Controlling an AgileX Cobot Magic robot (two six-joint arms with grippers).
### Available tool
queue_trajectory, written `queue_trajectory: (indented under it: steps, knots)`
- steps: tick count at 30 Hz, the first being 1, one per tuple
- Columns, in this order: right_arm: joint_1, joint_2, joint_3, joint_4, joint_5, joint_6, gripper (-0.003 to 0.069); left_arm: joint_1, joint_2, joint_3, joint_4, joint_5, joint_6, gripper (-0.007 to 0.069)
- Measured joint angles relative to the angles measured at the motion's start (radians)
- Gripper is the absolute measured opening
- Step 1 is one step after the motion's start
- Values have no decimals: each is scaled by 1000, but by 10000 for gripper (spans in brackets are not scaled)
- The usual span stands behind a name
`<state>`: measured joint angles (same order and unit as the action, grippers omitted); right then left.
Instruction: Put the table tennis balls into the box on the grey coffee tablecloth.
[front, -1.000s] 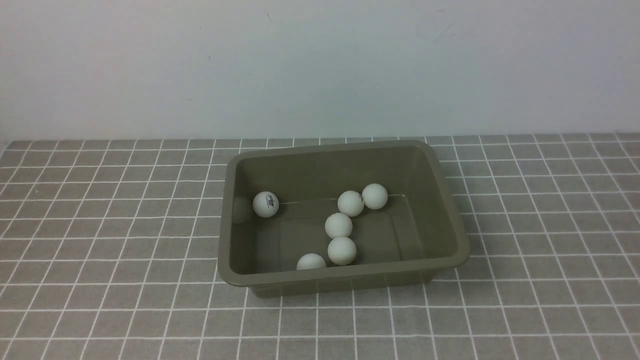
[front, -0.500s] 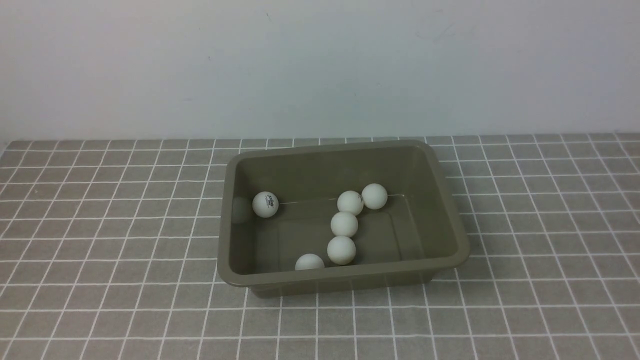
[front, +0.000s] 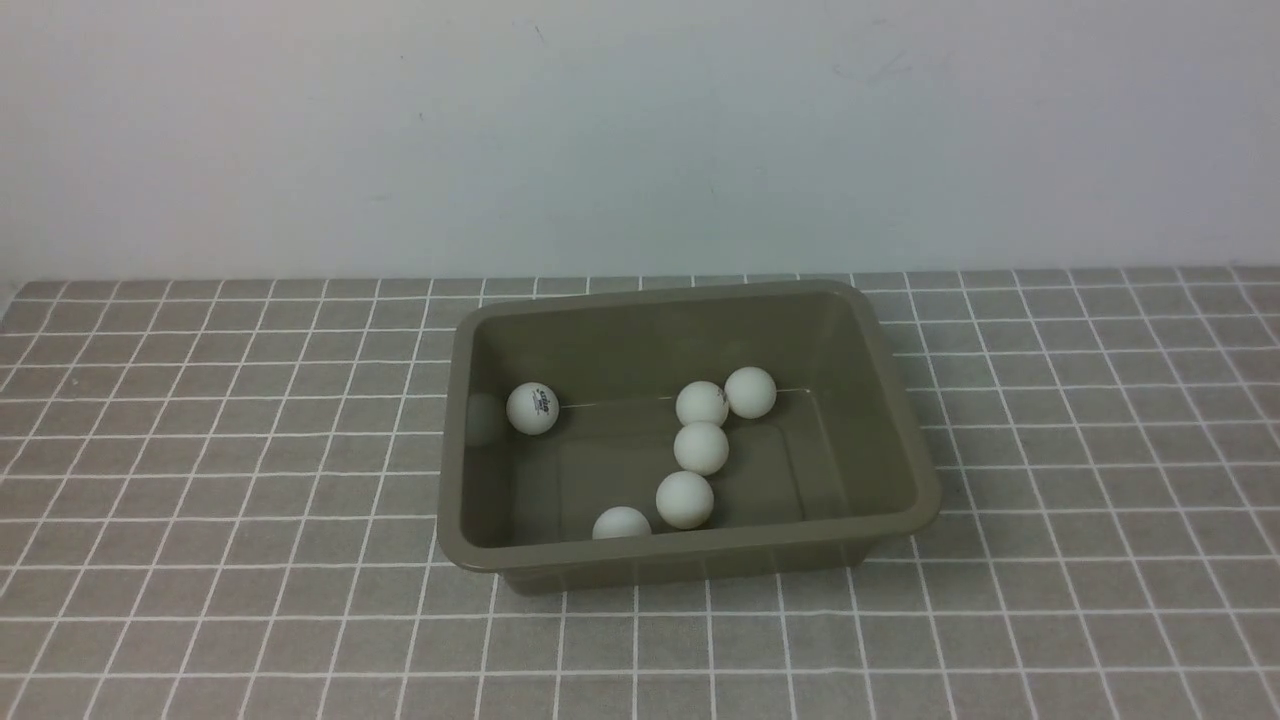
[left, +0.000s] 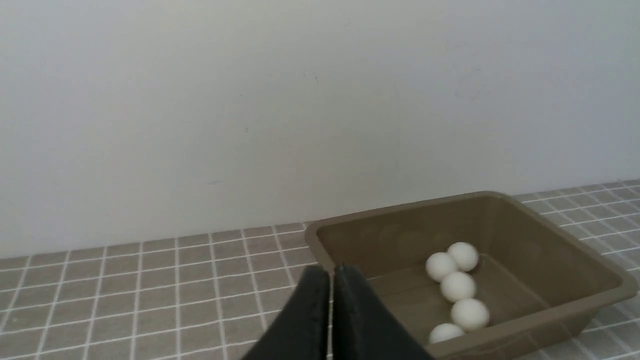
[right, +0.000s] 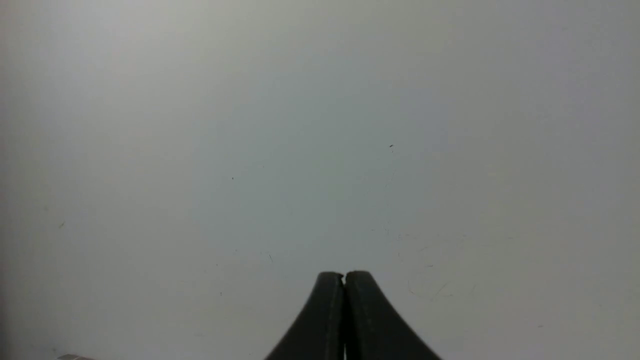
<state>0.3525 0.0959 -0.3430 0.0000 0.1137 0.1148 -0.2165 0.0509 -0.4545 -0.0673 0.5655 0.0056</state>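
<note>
An olive-grey plastic box (front: 905, 420) sits on a grey coffee tablecloth (front: 200, 480) ruled with thin white squares, against a plain pale wall (front: 640, 130). All six white table tennis balls (front: 701, 447) lie inside the box: one with a dark printed mark (front: 532, 408) alone near the far left wall, two touching at the far wall (front: 749, 392), one just in front of that pair, and two close to the near wall (front: 685, 499). No ball is visible on the cloth, so the job looks finished. Neither arm appears in the front view. The left gripper (left: 331, 272) has its two black fingers (left: 310, 320) pressed together with nothing between them; from its wrist camera the box lies just beyond and to one side of the fingertips, with five of the balls visible past them. The right gripper (right: 344, 275) is likewise closed and empty, its fingers (right: 320, 320) pointing at bare wall, with box and balls nowhere near them in that view. The balls look very light, hollow, smooth and ready to roll at a touch; each would want a gentle pinch across its widest part, since hard pressure might dent it or squirt it away. The box appears stiff and light, best taken by its rolled rim.
</note>
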Motion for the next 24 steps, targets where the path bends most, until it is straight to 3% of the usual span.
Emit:
queue_trajectory:
  steps: [4,11,24]
  knots:
    - [0,0,0,0,0,0,-14,86,0,190,75,-86,-6,-5]
    - [0,0,0,0,0,0,-14,159,-7,454,83,-201,7,-5]
    - [0,0,0,0,0,0,-14,196,-62,481,42,-194,39,-5]
